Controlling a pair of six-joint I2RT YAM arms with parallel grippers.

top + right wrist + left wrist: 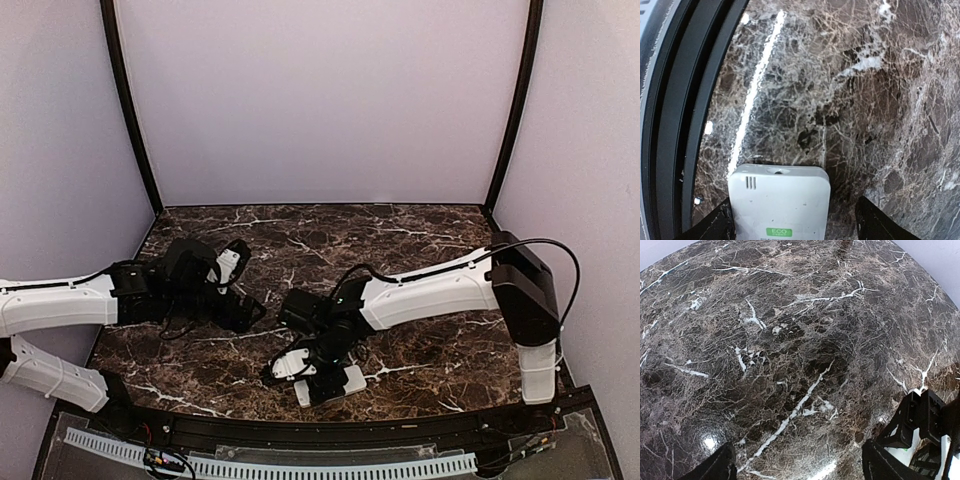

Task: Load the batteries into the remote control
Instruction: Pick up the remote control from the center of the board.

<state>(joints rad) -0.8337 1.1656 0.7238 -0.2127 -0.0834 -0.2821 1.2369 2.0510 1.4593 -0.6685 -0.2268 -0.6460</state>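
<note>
Right pincer (pixel 794 222): spread wide and low over the tabletop near its front edge, gripping nothing. Its two black fingers (pixel 715 227) stand on either side of the remote.
Remote control (pixel 779 200): lies flat on the marble between the fingers of the right pincer, white casing up, its rounded end pointing out ahead of the fingertips. It sits close against the finger on the rail side, whether touching cannot be told. A clear strip of stone separates it from the other finger.
Markings: a small green ECO label (pixel 778 232) sits deep between the fingers, and short vent slots (pixel 750 182) mark the casing's forward corner.
Front rail (pixel 670 125): a black strip running alongside the right pincer, just beyond the finger the remote sits against.
Left pincer (pixel 797 465): also spread wide, with only bare stone between its fingertips. In the overhead view it is well apart from the remote control.
Table (pixel 790 340): dark brown marble with white veins, stretching out ahead of the left pincer.
Black wrist hardware (pixel 922 420): part of the other arm, just past the left pincer's finger on that side.
</note>
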